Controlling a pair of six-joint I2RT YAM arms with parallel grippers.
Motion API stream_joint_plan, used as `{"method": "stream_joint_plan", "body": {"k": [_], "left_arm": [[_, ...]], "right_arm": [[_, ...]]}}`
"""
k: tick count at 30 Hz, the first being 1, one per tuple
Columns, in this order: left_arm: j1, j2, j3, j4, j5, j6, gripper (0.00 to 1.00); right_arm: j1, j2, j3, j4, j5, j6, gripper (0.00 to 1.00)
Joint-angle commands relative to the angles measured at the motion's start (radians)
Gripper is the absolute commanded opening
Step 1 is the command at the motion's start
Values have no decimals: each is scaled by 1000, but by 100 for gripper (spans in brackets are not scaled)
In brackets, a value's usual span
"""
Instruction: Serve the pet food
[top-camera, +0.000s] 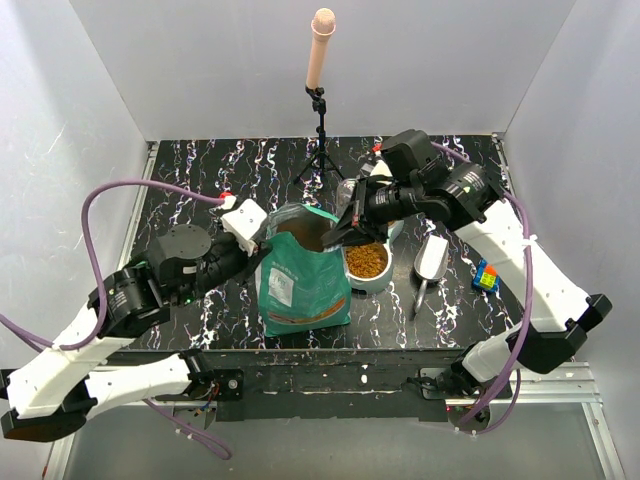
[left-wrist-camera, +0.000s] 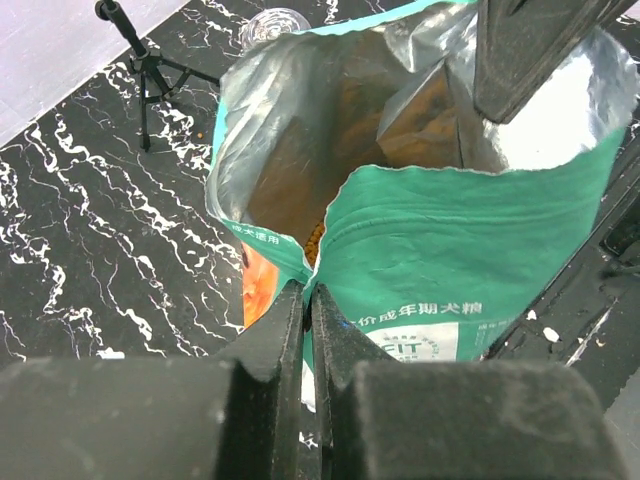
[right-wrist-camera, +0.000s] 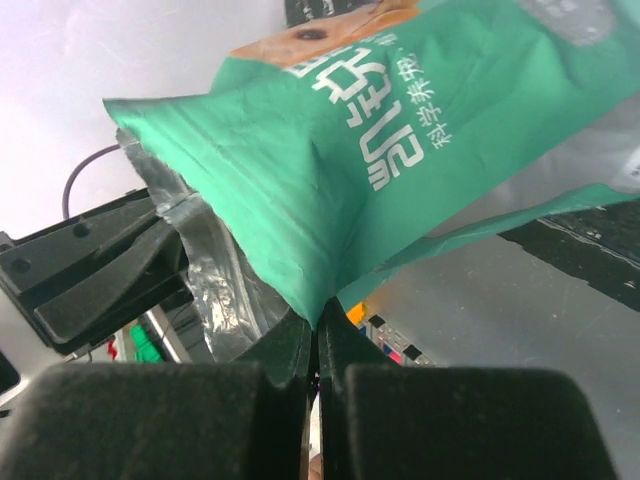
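Pet food (top-camera: 366, 260): small orange-brown kibble pellets. You see a heap filling white bowl (top-camera: 372, 286), just right of bag (top-camera: 300, 285). A few more pellets (left-wrist-camera: 315, 238) show inside bag, behind front wall. Bag: teal-green stand-up pouch, white label, silver lining, standing on tabletop (top-camera: 200, 190). Mouth wide open, rim pinched by your left tool (left-wrist-camera: 308, 300) and right tool (right-wrist-camera: 315, 330) on opposite sides.

A teal bag (top-camera: 305, 290) stands open on the black marbled bench (top-camera: 200, 200), with the left pincer (top-camera: 262, 240) nipping its left rim and the right pincer (top-camera: 340, 232) its right. Just beside it, a white bowl (top-camera: 371, 284) holds brown pet food (top-camera: 367, 260) (a silver scoop (top-camera: 431, 262) and toy blocks (top-camera: 486, 277) lie farther right).
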Motion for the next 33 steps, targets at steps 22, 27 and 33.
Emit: {"method": "stream_joint_plan", "body": {"k": [22,27,33], "left_arm": [[-3,-109,49,-45,113,-136,0],[-3,-98,73,-71,106,-122,0],[-3,-103,70,-76,119,-119,0]], "right_arm": [[18,-257,-122,283,50,-1242,83],[13,-351,-276,347,73,-1469,87],[6,-310,-305,424,-4,-1555,84]]}}
